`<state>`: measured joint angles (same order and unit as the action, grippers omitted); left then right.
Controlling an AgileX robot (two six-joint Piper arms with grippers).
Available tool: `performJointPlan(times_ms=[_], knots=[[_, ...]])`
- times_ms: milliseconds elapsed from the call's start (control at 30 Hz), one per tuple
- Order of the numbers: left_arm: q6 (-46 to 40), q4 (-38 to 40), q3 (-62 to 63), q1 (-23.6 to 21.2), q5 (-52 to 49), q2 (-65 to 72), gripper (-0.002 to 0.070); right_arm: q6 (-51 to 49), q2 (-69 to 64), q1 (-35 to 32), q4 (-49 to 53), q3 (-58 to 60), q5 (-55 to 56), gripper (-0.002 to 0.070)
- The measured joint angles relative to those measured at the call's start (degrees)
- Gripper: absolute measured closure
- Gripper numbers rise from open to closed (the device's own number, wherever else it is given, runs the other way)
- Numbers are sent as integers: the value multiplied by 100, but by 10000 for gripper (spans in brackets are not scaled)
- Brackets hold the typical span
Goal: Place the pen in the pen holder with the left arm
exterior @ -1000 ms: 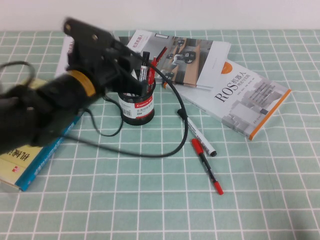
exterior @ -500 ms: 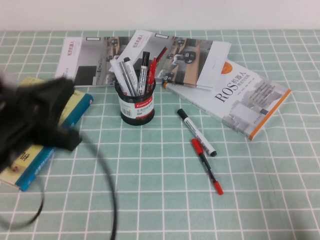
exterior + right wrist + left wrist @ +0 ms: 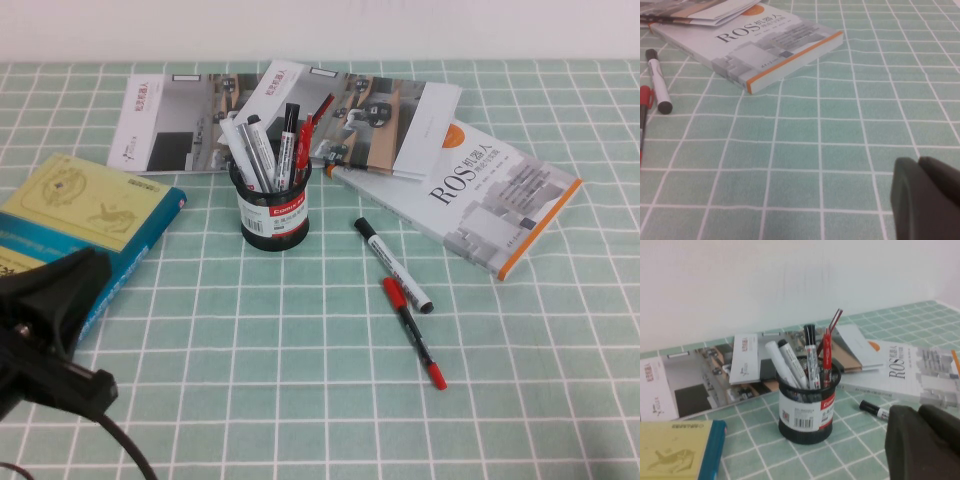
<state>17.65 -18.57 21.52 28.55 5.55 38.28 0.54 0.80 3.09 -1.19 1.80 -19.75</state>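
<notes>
The black mesh pen holder [image 3: 273, 215] stands upright mid-table and also shows in the left wrist view [image 3: 807, 407]. The red pen [image 3: 303, 152] stands inside it among several other pens and shows in the left wrist view too [image 3: 826, 357]. My left arm [image 3: 50, 340] is pulled back at the table's front left, well clear of the holder. My left gripper [image 3: 917, 412] is shut and empty, high over the table and well short of the holder. My right gripper [image 3: 917, 162] is shut and empty, above bare cloth to the right of the ROS book.
A white marker with a black cap [image 3: 393, 265] and a black pen with red ends [image 3: 413, 330] lie right of the holder. A ROS book [image 3: 480, 195] lies at the right, magazines [image 3: 370, 110] behind, and a yellow-and-blue book [image 3: 90, 215] at the left.
My left arm has drawn back from over the pen holder to the front left edge. The red pen stays standing in the holder.
</notes>
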Motion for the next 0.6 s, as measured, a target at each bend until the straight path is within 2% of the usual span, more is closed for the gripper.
performJointPlan(times_ms=[233, 400, 600], knots=[[-24, 60, -31, -61, -426, -78, 675, 0, 0, 0, 0, 0, 0, 696], [-395, 815, -414, -769, -847, -846, 675, 0, 0, 0, 0, 0, 0, 696], [-796, 1329, -1165, -1513, -945, -2252, 675, 0, 0, 0, 0, 0, 0, 696]])
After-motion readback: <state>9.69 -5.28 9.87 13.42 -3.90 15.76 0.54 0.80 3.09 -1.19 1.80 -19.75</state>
